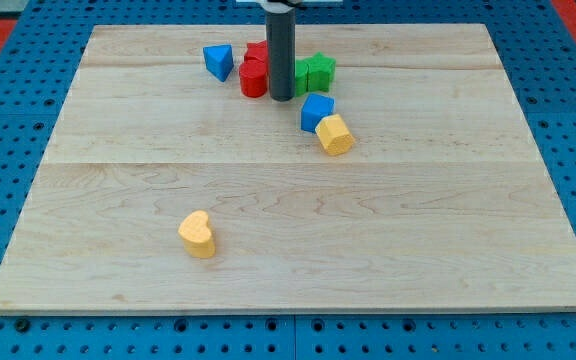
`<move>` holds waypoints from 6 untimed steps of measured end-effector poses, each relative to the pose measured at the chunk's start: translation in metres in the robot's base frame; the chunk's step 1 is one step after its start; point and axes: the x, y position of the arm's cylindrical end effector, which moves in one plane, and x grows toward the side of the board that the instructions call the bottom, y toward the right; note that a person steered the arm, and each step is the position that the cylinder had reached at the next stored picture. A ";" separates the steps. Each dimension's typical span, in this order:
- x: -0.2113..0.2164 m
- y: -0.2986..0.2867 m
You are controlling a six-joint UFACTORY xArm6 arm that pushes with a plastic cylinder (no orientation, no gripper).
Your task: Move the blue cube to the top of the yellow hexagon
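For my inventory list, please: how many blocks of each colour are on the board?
Blue: 2, the blue triangular block and blue cube
Red: 2, the red blocks
Green: 2, the green blocks
Yellow: 2, the yellow hexagon and yellow heart
Total: 8

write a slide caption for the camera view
My tip rests among red and green blocks, up-left of the blue cube touching the yellow hexagon.
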 end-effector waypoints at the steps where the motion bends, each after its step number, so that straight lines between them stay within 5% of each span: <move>1: 0.014 0.000; 6: 0.043 -0.006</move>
